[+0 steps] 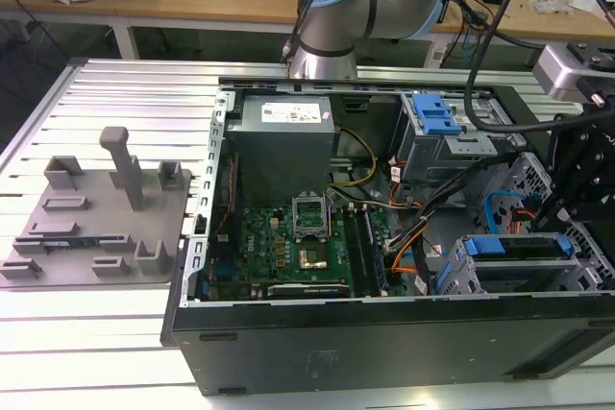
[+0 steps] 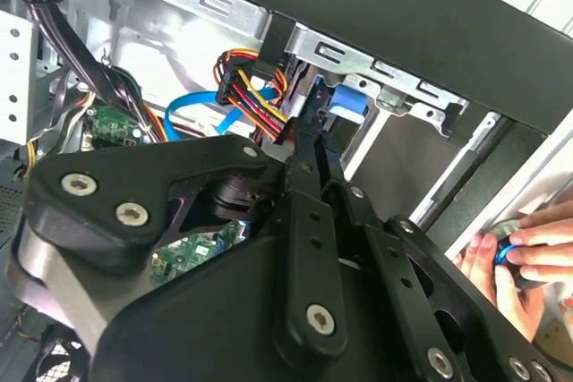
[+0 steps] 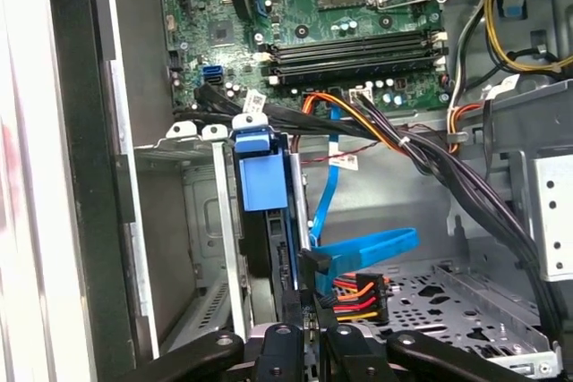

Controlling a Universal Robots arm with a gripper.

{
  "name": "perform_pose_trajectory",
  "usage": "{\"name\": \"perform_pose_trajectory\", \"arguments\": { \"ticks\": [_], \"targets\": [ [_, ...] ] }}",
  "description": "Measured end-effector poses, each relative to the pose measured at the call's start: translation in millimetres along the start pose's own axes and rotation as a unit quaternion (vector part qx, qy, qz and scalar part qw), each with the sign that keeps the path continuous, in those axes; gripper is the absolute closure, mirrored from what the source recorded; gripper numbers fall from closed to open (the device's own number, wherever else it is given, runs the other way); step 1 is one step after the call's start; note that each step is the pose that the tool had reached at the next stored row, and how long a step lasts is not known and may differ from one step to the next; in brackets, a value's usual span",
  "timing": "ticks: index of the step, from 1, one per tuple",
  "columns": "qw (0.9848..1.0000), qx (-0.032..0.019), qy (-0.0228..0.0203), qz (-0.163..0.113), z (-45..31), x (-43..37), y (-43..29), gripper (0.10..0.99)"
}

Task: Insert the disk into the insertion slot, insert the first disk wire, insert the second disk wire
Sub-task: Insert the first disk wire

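Note:
The disk (image 1: pixel 524 247) lies in the insertion slot (image 1: pixel 461 271) at the case's near corner on the exterior view's right, its blue carrier (image 3: pixel 262 172) level with the bay's mouth. My gripper (image 3: pixel 312 315) hangs over the disk's rear end, fingers nearly closed. Its tips rest at the black plug (image 3: pixel 313 264) of a flat blue wire (image 3: pixel 363 246). Right beside them is a second plug with red, orange and yellow wires (image 3: pixel 354 297). What lies between the tips is hidden. In the second wrist view the gripper (image 2: pixel 309 145) points at the coloured wires (image 2: pixel 246 87) and the carrier (image 2: pixel 345 105).
A person's hand (image 2: pixel 528 252) holds a small blue-and-black object outside the case wall. Black cable bundles (image 3: pixel 466 185) cross the bay. A taller grey cage with a blue latch (image 1: pixel 437 117), the motherboard (image 1: pixel 298 237) and power supply (image 1: pixel 283 132) occupy the case. A grey fixture plate (image 1: pixel 96 208) lies on the exterior view's left.

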State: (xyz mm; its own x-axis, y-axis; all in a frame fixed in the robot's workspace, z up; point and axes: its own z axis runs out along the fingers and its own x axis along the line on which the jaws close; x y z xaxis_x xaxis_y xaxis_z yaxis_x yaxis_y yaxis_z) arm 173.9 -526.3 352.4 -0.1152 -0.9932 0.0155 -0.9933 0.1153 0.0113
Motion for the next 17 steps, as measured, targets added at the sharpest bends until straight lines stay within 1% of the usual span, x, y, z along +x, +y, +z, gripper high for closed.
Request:
{"name": "perform_pose_trajectory", "arguments": {
  "ticks": [1, 2, 6, 11, 17],
  "targets": [
    [1.0000, 0.0000, -0.0017, 0.000, 0.0, 0.8, -0.1, 0.922],
    [1.0000, -0.0001, -0.0029, 0.000, 0.1, 3.3, -0.3, 0.922],
    [1.0000, -0.0001, -0.0029, 0.001, 0.0, 3.8, -0.3, 0.922],
    [0.9999, -0.0003, -0.0030, 0.015, 0.8, 4.2, 0.0, 0.922],
    [0.9999, -0.0003, -0.0029, 0.015, 1.8, 5.5, 0.4, 0.922]
  ]
}}
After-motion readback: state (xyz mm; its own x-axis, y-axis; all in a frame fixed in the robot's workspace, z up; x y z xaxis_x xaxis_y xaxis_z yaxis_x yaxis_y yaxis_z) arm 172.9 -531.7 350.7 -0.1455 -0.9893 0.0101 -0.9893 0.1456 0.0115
